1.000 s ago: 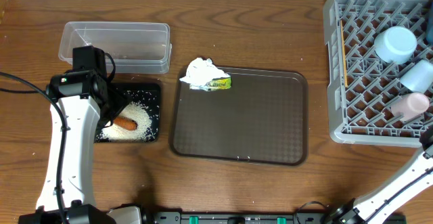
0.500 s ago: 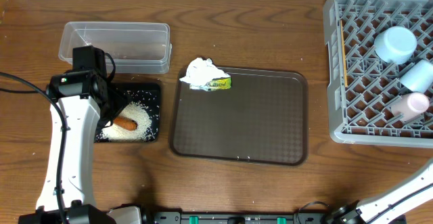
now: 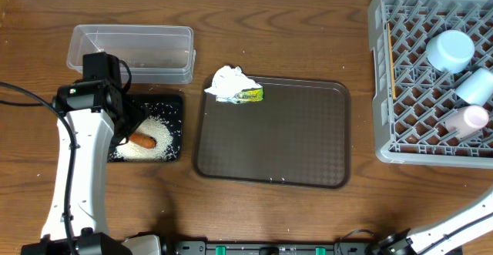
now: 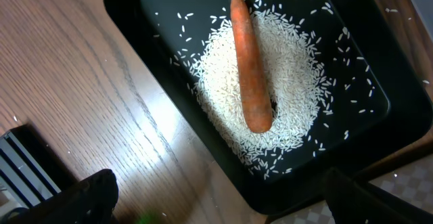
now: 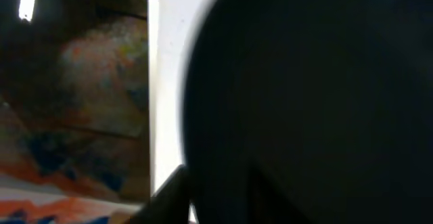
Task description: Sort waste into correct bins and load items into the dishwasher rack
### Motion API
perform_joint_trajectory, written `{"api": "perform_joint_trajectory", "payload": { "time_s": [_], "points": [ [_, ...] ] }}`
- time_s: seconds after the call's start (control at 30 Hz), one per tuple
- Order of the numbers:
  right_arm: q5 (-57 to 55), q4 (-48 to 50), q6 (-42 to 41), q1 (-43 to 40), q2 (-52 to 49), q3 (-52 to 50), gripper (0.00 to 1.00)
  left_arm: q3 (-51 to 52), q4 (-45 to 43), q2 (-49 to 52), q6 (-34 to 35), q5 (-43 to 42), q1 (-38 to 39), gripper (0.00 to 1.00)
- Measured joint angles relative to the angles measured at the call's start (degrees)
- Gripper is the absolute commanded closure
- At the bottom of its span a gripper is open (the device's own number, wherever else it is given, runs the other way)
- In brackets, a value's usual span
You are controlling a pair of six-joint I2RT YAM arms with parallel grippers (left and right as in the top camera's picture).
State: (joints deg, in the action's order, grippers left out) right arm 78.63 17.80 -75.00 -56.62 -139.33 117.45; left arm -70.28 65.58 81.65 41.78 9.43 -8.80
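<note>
A small orange carrot [image 3: 143, 140] lies on a heap of white rice [image 3: 152, 149] in the shallow black tray [image 3: 174, 105]; the left wrist view shows the carrot [image 4: 249, 68], the rice [image 4: 298, 82] and the tray [image 4: 379, 95] from close above. My left gripper [image 3: 127, 133] hovers over the tray's front left part, open and empty [image 4: 223, 210]. The clear tub [image 3: 131, 51] stands behind the tray. A crumpled white tissue [image 3: 228, 82] and a yellow-green wrapper [image 3: 250, 95] lie on the brown tray's far left corner. The grey rack [image 3: 420, 151] holds a light-blue bowl [image 3: 451, 49], two pale cups [image 3: 474, 85] and chopsticks [image 3: 391, 62]. The right wrist view is dark.
The brown serving tray [image 3: 277, 139] lies in the middle of the table. Loose rice grains are scattered inside the black tray. Only part of my right arm [image 3: 462, 213] shows at the bottom right corner.
My right arm has drawn back toward the bottom right corner, away from the rack. The left arm, carrot and rice have not moved.
</note>
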Motion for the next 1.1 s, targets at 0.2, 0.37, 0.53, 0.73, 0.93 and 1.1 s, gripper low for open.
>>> {"api": "perform_joint_trajectory", "payload": {
  "time_s": [0.2, 0.37, 0.53, 0.73, 0.93, 1.1],
  "points": [
    [1.4, -1.3, -1.4, -3.5, -1.7, -1.7, 0.42, 0.0, 0.0, 0.0, 0.0, 0.0, 0.0, 0.01],
    [1.2, -1.5, -2.4, -4.3, -2.5, -2.6, 0.22, 0.0, 0.0, 0.0, 0.0, 0.0, 0.0, 0.01],
    [0.3, -1.6, -2.6, -3.3, -1.2, -2.6, 0.14, 0.0, 0.0, 0.0, 0.0, 0.0, 0.0, 0.01],
    [-1.1, -1.6, -3.4, 0.9, 5.0, -2.8, 0.12, 0.0, 0.0, 0.0, 0.0, 0.0, 0.0, 0.01],
    [-0.6, -1.7, -5.3, 9.4, 13.6, -2.8, 0.01, 0.0, 0.0, 0.0, 0.0, 0.0, 0.0, 0.01],
    [-0.2, -3.5, -5.8, 14.4, 19.7, -2.8, 0.01, 0.0, 0.0, 0.0, 0.0, 0.0, 0.0, 0.01]
  ]
}}
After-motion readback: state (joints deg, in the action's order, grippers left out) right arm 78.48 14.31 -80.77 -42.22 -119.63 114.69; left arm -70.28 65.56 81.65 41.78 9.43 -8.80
